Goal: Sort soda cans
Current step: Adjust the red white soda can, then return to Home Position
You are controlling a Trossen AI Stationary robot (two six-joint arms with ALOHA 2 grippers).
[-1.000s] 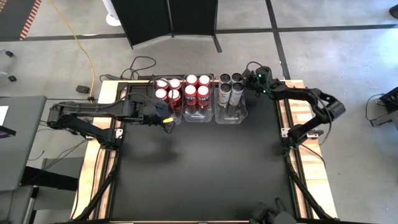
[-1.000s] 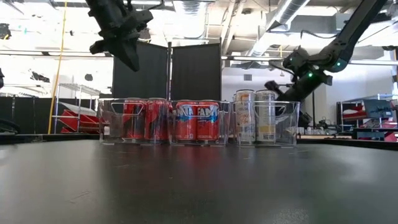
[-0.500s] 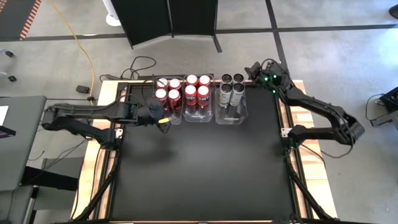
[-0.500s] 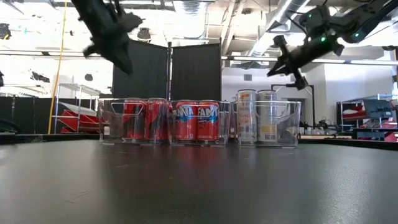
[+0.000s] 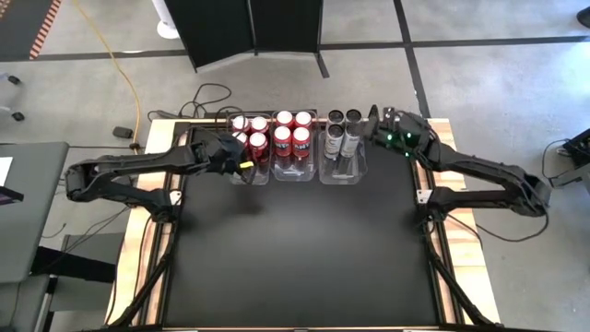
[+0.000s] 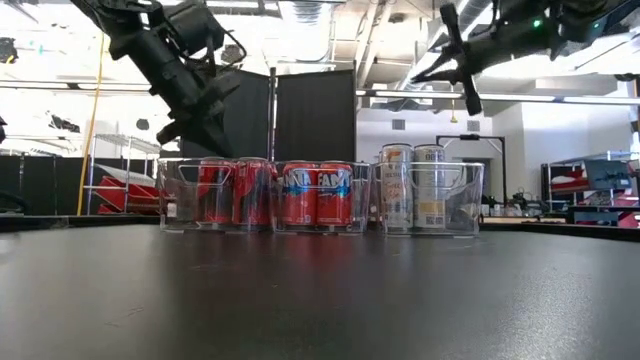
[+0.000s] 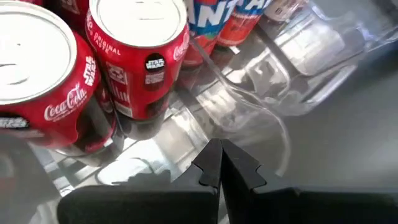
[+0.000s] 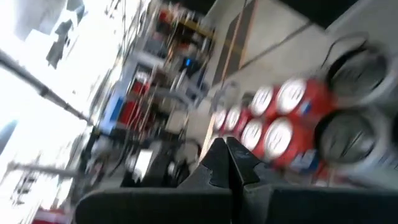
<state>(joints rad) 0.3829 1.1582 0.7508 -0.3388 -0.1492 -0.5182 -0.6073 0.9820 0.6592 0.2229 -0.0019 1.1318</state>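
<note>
Three clear bins stand in a row at the table's far edge. The left bin (image 5: pixel 249 146) and the middle bin (image 5: pixel 292 138) hold red soda cans (image 7: pixel 140 56) with silver tops. The right bin (image 5: pixel 343 138) holds silver-white soda cans (image 8: pixel 357 74) with dark tops. My left gripper (image 5: pixel 241 164) is shut and empty. It slants down over the left bin's near corner (image 7: pixel 219 152) and stays above its rim in the low view (image 6: pixel 190 120). My right gripper (image 5: pixel 373 120) is shut and empty. It is held high and about level beside the right bin's far right corner (image 6: pixel 468 90).
The black tabletop (image 5: pixel 295 249) in front of the bins is bare. Wooden rails (image 5: pixel 157 231) run along the table's left and right sides. Black screens (image 6: pixel 275 115) and shelving stand in the room behind the table.
My left gripper has sunk toward the left bin's near corner and gone a little toward the far edge, still shut. My right gripper has risen well above the right bin and tipped up to about level, still shut. The cans and bins have not moved.
</note>
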